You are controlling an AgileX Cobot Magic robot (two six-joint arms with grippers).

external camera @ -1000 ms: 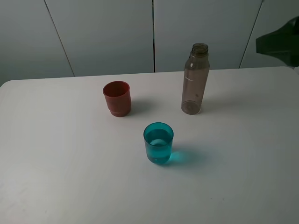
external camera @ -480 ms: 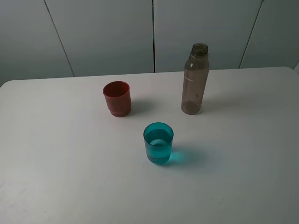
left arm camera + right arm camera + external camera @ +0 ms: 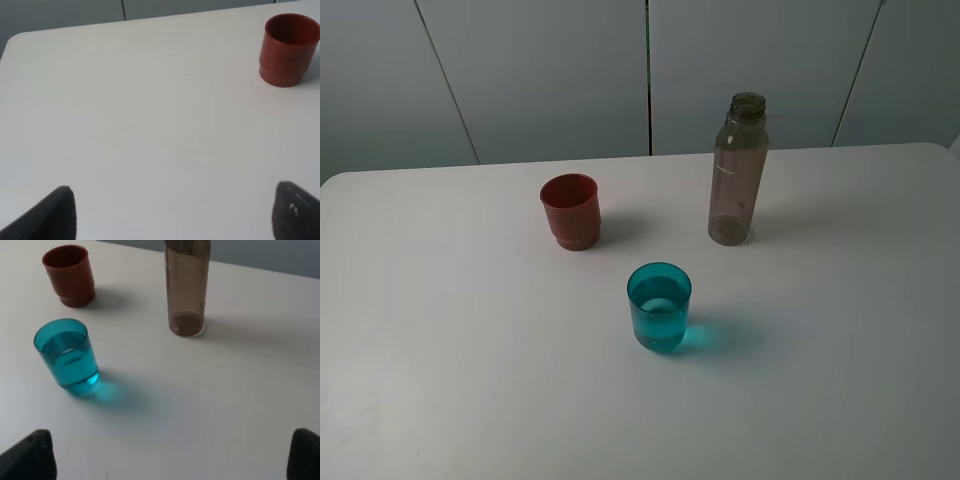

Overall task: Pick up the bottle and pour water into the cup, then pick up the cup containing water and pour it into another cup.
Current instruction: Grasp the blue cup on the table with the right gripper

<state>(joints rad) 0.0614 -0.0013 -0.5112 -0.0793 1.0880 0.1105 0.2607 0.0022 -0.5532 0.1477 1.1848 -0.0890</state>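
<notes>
Nearest the high camera, on the white table [image 3: 440, 400], the translucent teal cup [image 3: 659, 307] stands upright and holds clear water partway up its sides. It casts a blue-green glow on the tabletop toward 3 o'clock. Nothing touches it.

Farther back, at about 10 o'clock from the teal cup, the opaque red cup [image 3: 570, 211] stands upright on its stepped, narrower base with its mouth open to the ceiling. At about 1 o'clock from the teal cup, the smoky grey-brown bottle [image 3: 737, 175] stands upright with its threaded neck uncapped. I cannot tell whether it holds any water. The three stand well apart from one another. Behind the table's far edge, at 12 o'clock, are pale grey wall panels [image 3: 550, 70] with dark seams.

Neither arm shows in the high view. In its own wrist view the left gripper [image 3: 175, 215] is spread wide, its dark fingertips [image 3: 57, 215] far apart over bare table, with only the red cup ahead of it. The right gripper [image 3: 167, 455] is likewise spread wide and grasps nothing. Its fingertips [image 3: 30, 455] are set back from the teal cup, with the red cup and the bottle beyond.
</notes>
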